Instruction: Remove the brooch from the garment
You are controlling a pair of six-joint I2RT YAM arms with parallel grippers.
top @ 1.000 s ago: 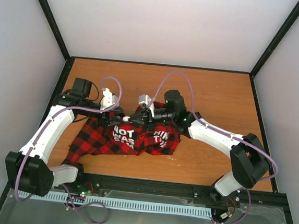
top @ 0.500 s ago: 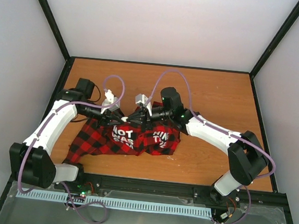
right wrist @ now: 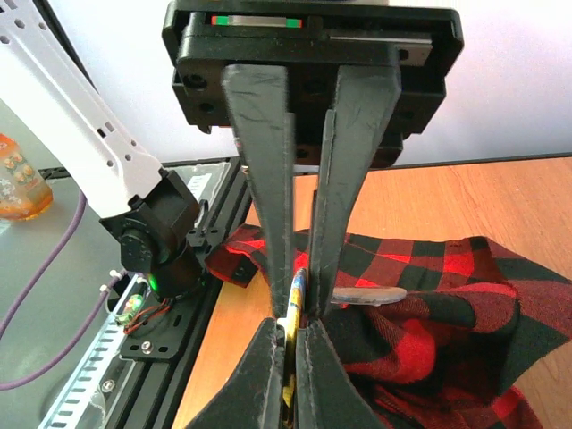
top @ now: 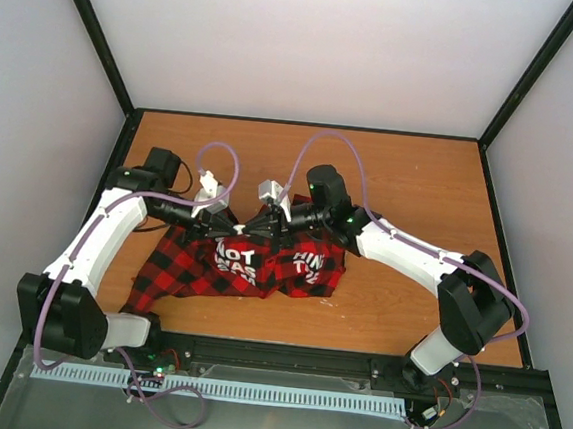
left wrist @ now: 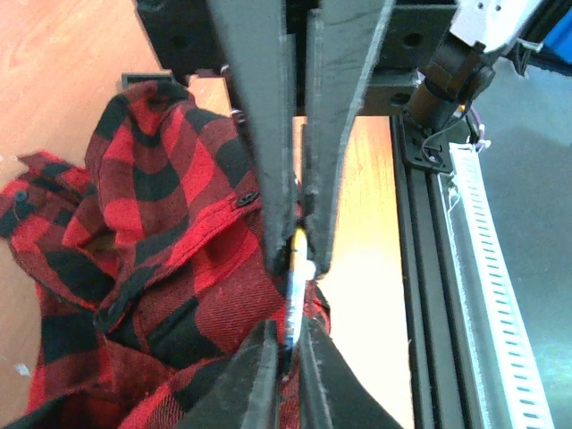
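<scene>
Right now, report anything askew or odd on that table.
The garment lies crumpled and bunched, not flat, its white lettering folded. The left gripper and right gripper both pinch the same thin brooch, edge-on, at the garment's far edge, fingertips nearly meeting. Nothing looks spilled or broken.

Wooden table (top: 420, 176): checked garment (top: 182, 266) crumpled at front-left, upper edge seemingly lifted off surface.

Right hand (top: 257, 226) slightly farther left.
</scene>
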